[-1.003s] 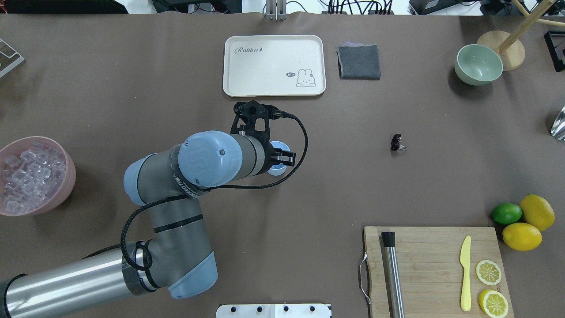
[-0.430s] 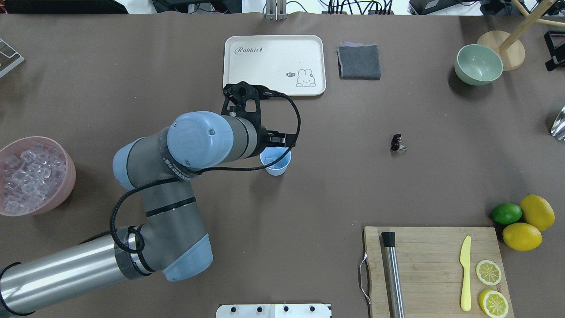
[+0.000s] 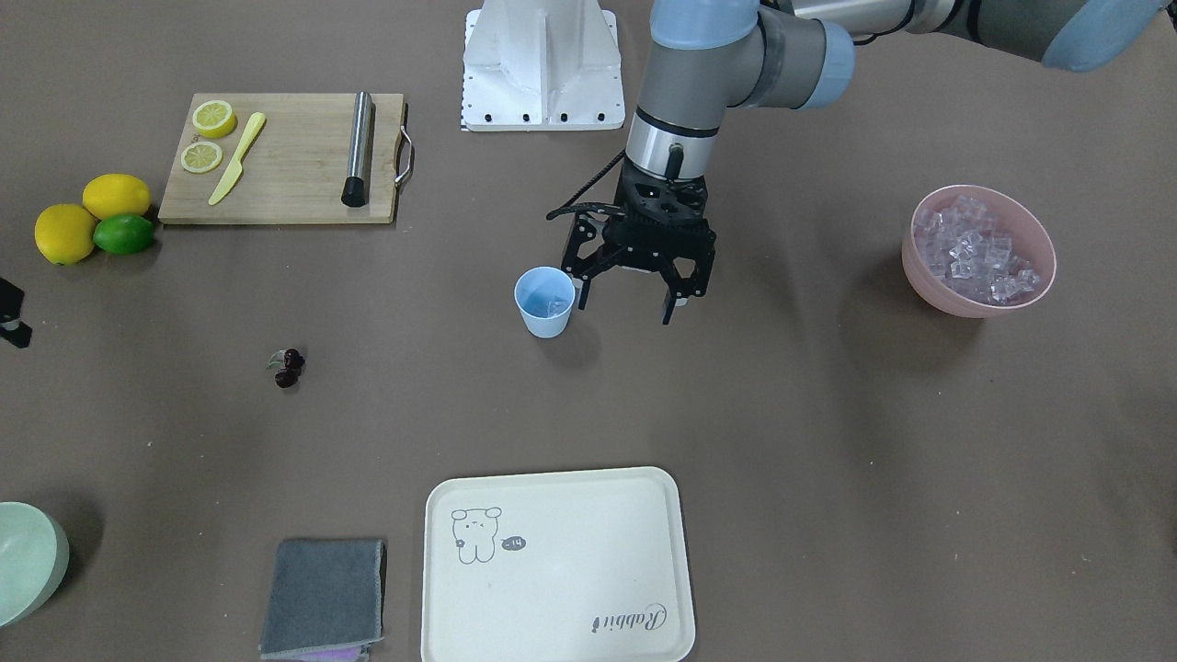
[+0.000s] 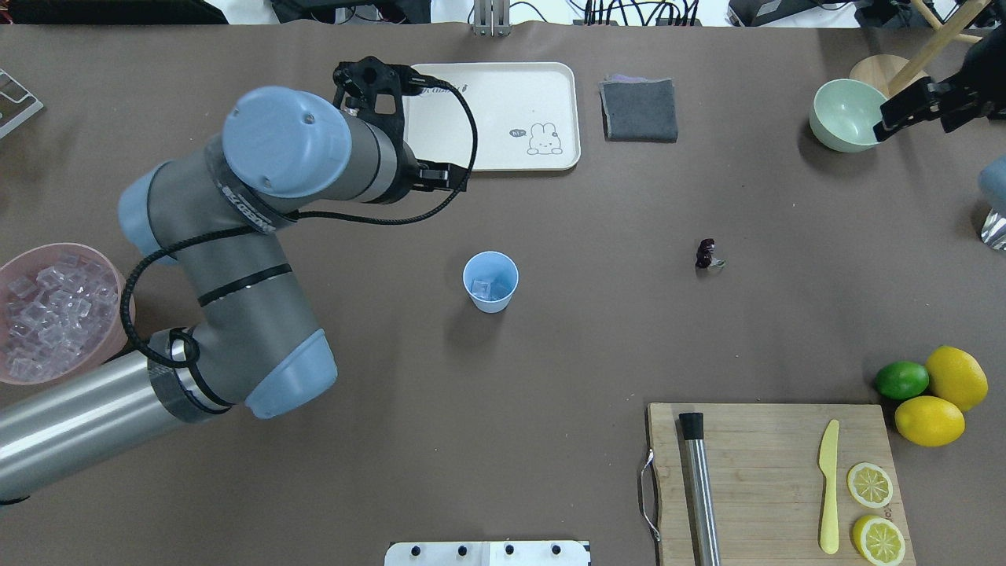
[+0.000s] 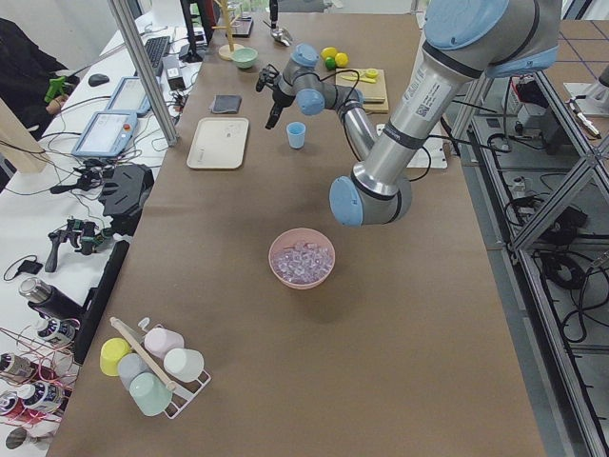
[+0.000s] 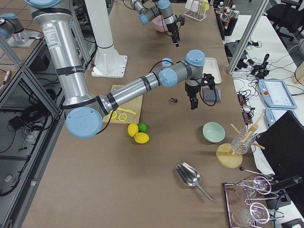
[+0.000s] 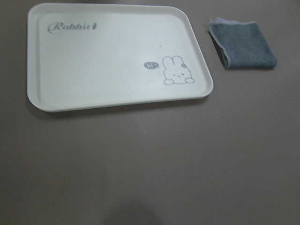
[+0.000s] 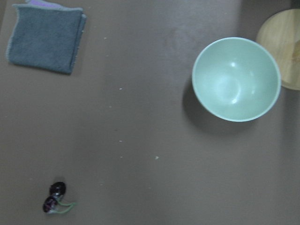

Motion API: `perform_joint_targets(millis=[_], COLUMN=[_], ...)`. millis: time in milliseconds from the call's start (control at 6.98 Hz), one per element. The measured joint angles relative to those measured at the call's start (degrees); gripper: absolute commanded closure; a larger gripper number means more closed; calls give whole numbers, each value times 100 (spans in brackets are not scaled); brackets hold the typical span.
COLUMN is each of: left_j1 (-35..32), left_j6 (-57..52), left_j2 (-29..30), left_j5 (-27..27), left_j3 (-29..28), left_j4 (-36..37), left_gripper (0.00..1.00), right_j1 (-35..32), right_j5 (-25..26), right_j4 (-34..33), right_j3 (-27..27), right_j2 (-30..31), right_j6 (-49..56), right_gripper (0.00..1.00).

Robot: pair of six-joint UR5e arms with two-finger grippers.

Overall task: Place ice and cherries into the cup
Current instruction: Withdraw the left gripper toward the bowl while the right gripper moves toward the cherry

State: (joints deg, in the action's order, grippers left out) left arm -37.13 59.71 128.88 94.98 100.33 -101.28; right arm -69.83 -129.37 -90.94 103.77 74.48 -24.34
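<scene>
Front view, small light blue tapered plastic cup (image 3: pixel 544 324): we see it upright at frame centre on the brown tabletop (image 3: pixel 828 441), with a clear glassy ice cube (image 3: pixel 552 302) inside.
Front view, left pincer (image 3: pixel 625 305): spread wide and holding nothing, just right of the cup.
Front view, big pink bowl (image 3: pixel 956 292): at the right edge, heaped with ice cubes (image 3: pixel 979 248).
Front view, dark red cherries with thin green stems (image 3: pixel 289 367): on the tabletop left of the cup, well apart from it.
Overhead view, cup (image 4: pixel 491 305): at centre, with the cherries (image 4: pixel 706 253) lying to its right.
Overhead view, right pincer (image 4: pixel 916 110): in the upper right corner, over the edge of a pale green bowl (image 4: pixel 817 126); we cannot tell whether it is spread or closed.
Left-end view, cup (image 5: pixel 296 139): upper middle, beyond the pink bowl (image 5: pixel 285 278).
Right-end view, cherries (image 6: pixel 174 100): a dark speck just left of the near arm's pincer.
Left wrist view, cream rectangular tray with a rabbit drawing (image 7: pixel 93 70): upper left, with a folded grey cloth (image 7: pixel 243 44) at the upper right.
Right wrist view, cherries (image 8: pixel 54 197): lower left; the green bowl (image 8: pixel 206 101) is at the upper right.
</scene>
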Motion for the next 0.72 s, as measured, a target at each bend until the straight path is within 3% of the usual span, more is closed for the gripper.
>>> perform_joint_targets(millis=[287,716], left_j1=[-483,-1190], left_j6=[-359,-1015], left_j2=[-356,-778], left_j5=[396,1025], left_j3=[286,393], left_j4=[74,75], left_gripper=[3,3], right_j1=[693,1807], right_j5=[207,1124], right_j4=[611,1239], right_j3=[83,-65], right_j2=[-17,2], right_j6=[-805,-1540], right_gripper=[0,0])
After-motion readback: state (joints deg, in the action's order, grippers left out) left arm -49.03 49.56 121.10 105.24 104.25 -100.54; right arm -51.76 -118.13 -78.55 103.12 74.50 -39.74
